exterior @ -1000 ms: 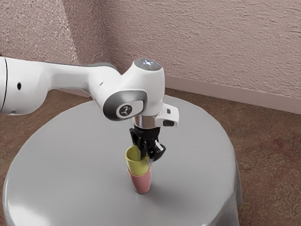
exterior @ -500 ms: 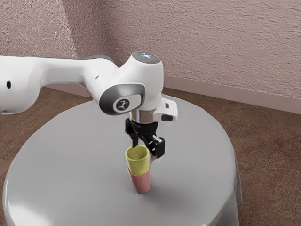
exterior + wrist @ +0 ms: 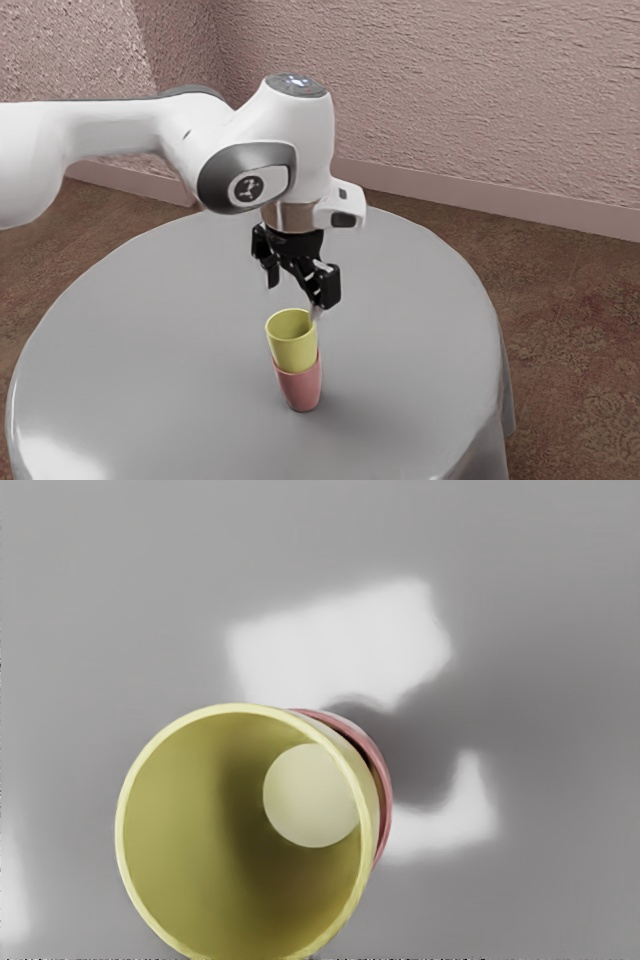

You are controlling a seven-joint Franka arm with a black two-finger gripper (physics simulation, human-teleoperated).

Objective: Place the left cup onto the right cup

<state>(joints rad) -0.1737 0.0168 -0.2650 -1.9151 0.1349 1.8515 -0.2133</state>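
Arm [image 3: 100, 140] enters from the frame's left and is higher than 0.5 s ago. Gripper [image 3: 298, 291] has lifted off the yellow cup [image 3: 291, 339]: jaws spread, holding nothing, hanging just above the rim with a gap showing. A second ago its fingers were down at the cup.

Yellow cup is unmoved at centre frame, upright, nested in the pink cup [image 3: 301, 389]. In the wrist view the yellow cup's [image 3: 200, 860] mouth is straight under the hand, with a sliver of pink cup [image 3: 379, 780] rim beside it.

The stack is well in from the round grey table's [image 3: 130, 340] edge, with bare top on both sides. Tablecloth drops at right, brown carpet [image 3: 570, 330] past it.
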